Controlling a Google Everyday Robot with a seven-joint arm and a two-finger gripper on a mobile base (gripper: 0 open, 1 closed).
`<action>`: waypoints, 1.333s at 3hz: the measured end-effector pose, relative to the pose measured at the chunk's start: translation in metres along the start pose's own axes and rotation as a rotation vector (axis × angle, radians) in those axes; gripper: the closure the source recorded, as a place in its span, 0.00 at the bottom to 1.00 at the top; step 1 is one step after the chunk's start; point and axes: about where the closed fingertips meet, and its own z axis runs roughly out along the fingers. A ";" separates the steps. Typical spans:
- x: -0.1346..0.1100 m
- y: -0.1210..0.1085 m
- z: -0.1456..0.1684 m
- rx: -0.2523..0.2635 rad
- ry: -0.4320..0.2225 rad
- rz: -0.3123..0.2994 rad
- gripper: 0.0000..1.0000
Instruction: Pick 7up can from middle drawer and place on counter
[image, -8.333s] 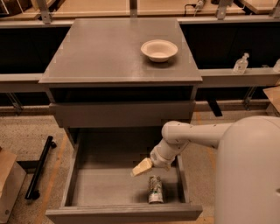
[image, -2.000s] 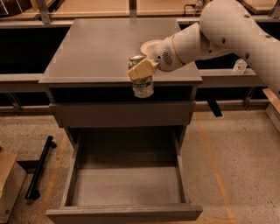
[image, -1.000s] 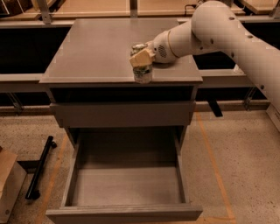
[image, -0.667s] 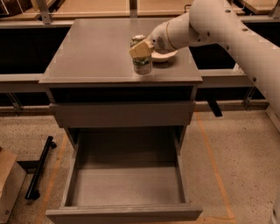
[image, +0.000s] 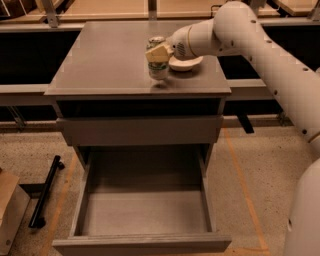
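Cream-coloured fingers (image: 161, 51) close on the upper half of the 7up can (image: 158, 70), and the gripper (image: 156, 52) sits over the middle of the counter (image: 105, 60), reaching in from our right. The can stands upright with its metal top showing above the pads. Its base is at the counter surface, though we cannot tell whether it rests there or hangs just clear.

We judge the can to be light and thin-walled, so a hard squeeze could dent it. Its smooth side could slip in a loose grasp. A hold across the body at or above the middle, as we have here, suits it. Being tall and narrow, it should be let go straight, so that a nudge does not tip it.

Just beside the gripper, on its far right side, lies the white bowl (image: 187, 63), close enough that the wrist partly covers it. A sideways pull-away toward that side could knock it. The pale arm (image: 250, 37) runs off to the right, clear of the cabinet.

Below the counter edge sits a shallow closed drawer (image: 140, 131). Under it the middle drawer (image: 142, 212) stands pulled out, with nothing in it that we can see. On the floor to the left lie a black bar (image: 46, 192) and a cardboard box (image: 9, 212), well apart from our work.
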 end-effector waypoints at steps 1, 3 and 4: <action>0.002 -0.001 0.013 -0.013 -0.038 -0.014 0.61; -0.001 0.009 0.031 -0.050 -0.117 -0.022 0.14; -0.001 0.011 0.033 -0.055 -0.116 -0.023 0.00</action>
